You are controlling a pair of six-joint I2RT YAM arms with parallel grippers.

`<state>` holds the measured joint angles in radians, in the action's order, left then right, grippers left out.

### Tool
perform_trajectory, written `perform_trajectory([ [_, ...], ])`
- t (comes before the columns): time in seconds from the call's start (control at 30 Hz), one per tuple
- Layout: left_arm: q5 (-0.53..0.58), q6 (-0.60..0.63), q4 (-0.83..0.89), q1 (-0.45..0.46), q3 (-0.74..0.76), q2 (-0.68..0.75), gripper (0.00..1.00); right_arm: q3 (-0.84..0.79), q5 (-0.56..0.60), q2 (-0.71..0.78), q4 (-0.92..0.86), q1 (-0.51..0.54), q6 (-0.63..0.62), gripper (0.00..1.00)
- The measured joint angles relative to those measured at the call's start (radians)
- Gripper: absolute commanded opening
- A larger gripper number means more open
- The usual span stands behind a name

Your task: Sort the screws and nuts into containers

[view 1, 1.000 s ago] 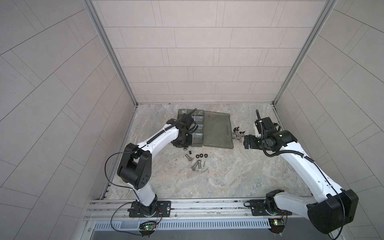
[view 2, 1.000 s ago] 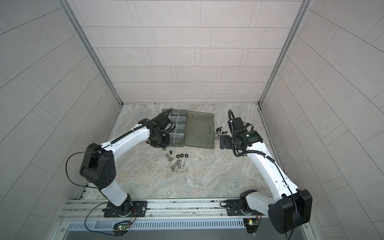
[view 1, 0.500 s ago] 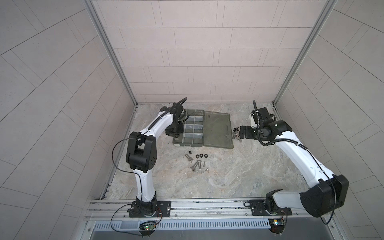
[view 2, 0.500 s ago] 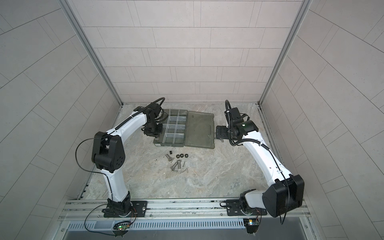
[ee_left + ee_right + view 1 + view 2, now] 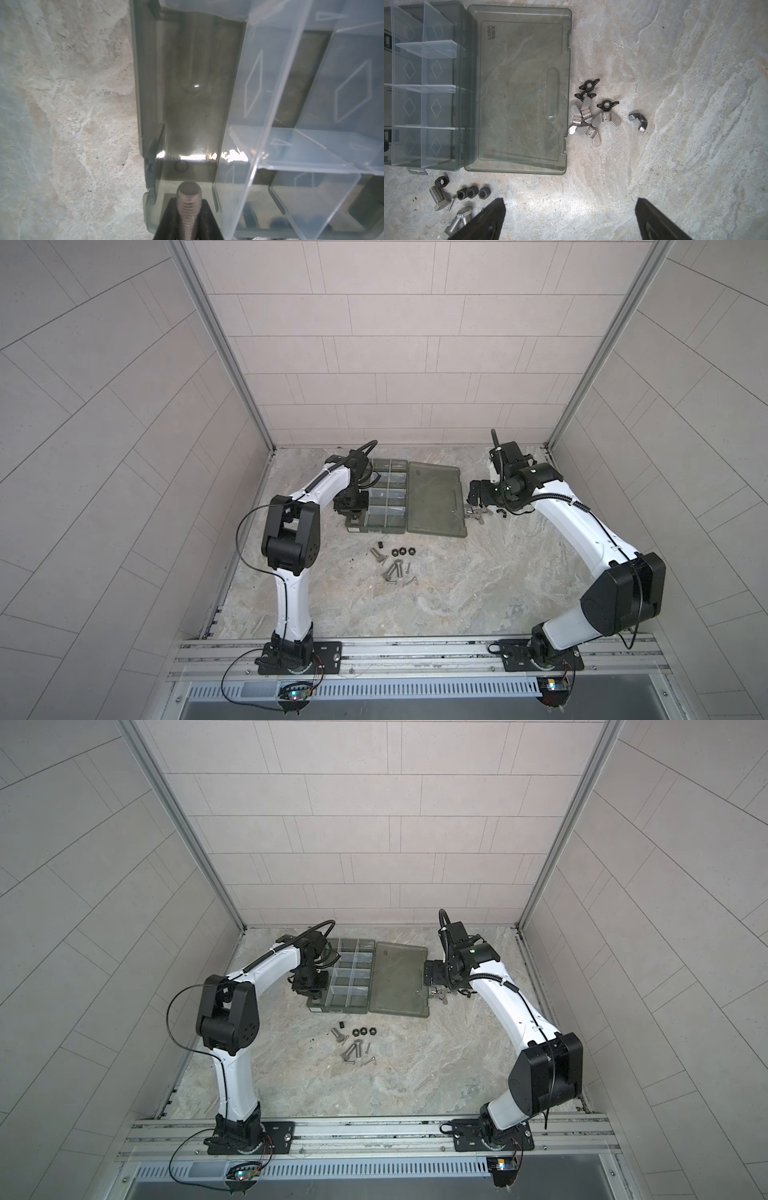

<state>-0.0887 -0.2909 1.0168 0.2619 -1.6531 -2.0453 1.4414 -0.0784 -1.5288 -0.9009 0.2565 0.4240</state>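
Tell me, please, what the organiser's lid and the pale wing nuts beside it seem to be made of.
Lid: smoky translucent plastic, likely; the marbled tabletop shows through. Pale wing nuts: probably bare metal, silvery with a dull sheen and stamped marks.

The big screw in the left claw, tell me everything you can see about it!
The screw is thick, dull silver metal with ridged threads winding round its shaft and a flat round end. The left gripper is shut on it, black fingers pinching both sides, so its head is hidden. It points out over the smoky organiser case, near a corner, beside the clear dividers. Whether it touches the case floor cannot be told.
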Motion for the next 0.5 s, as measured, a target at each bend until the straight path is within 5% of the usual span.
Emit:
perform_trajectory([
  [0.07, -0.001, 0.003, 0.001, -0.001, -0.01, -0.012, 0.15, 0.008, 0.0, -0.012, -0.002, 0.001, 0.0, 0.99],
  [0.13, -0.003, 0.012, 0.002, -0.002, -0.018, -0.016, 0.35, 0.016, 0.0, -0.024, -0.005, 0.001, 0.003, 0.99],
  [0.23, -0.012, 0.029, 0.009, -0.002, -0.043, -0.017, 0.47, 0.025, -0.001, -0.035, -0.01, 0.002, 0.003, 0.99],
  [0.5, -0.035, 0.034, 0.017, -0.002, -0.078, 0.006, 0.51, 0.027, 0.0, -0.036, -0.025, 0.006, 0.006, 0.99],
])
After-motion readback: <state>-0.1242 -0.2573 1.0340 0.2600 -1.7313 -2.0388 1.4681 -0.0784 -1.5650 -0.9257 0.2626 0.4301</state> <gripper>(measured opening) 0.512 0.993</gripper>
